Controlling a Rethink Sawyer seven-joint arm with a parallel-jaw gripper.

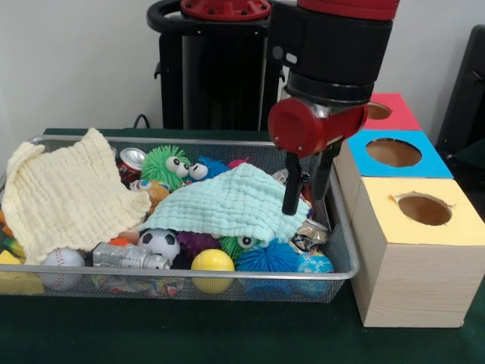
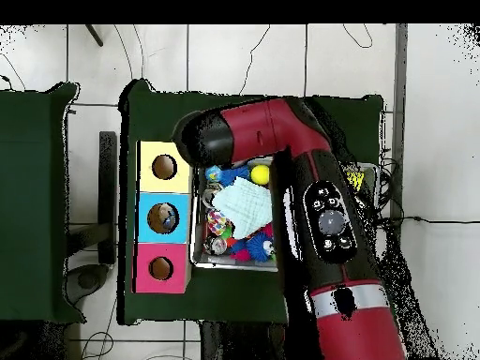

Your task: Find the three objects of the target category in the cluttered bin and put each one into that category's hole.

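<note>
1. Claw (image 1: 305, 199) hangs over the wire bin's (image 1: 342, 227) right end, fingers parted, gripping nothing.
2. Its tips are still above the mint cloth (image 1: 231, 205).
3. Balls and fuzzy toys lie beneath; three holed boxes (image 1: 413, 250) stand beside.

We record: a plain pale wall (image 1: 76, 61); a white tiled floor (image 2: 431, 112) crossed by loose cables (image 2: 253, 56); a dark green bench (image 2: 159, 300), and a second green bench (image 2: 37, 187) just beside it.
</note>
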